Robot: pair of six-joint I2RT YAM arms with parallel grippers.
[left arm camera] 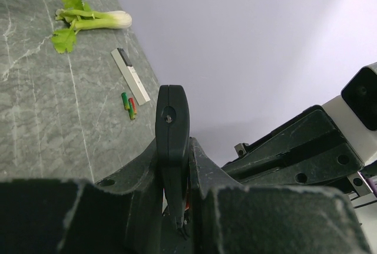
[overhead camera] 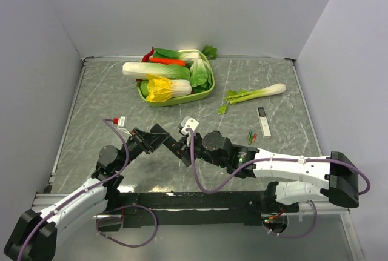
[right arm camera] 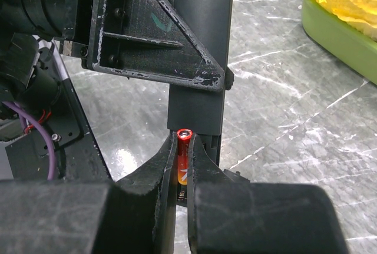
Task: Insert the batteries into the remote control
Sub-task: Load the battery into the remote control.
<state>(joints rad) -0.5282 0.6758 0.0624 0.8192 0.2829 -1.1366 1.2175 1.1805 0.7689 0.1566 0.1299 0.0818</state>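
The black remote control [left arm camera: 172, 125] is held edge-on, off the table, with my left gripper [left arm camera: 172, 151] shut on it. In the top view the remote control [overhead camera: 177, 149] hangs between the two grippers near the table's front middle. My right gripper [right arm camera: 184, 151] is shut on a red-orange battery [right arm camera: 184, 161]. That battery stands upright against the lower end of the remote control [right arm camera: 203, 12], where an open slot with a spring shows. Two more batteries [overhead camera: 251, 135], green and red, lie on the table to the right; they are also the batteries [left arm camera: 128, 105] in the left wrist view.
A slim white device [overhead camera: 264, 122] lies just beyond the loose batteries. A celery stalk [overhead camera: 254, 94] lies behind it. A green basket [overhead camera: 204, 93] full of vegetables stands at the back middle. Grey walls close the table on three sides.
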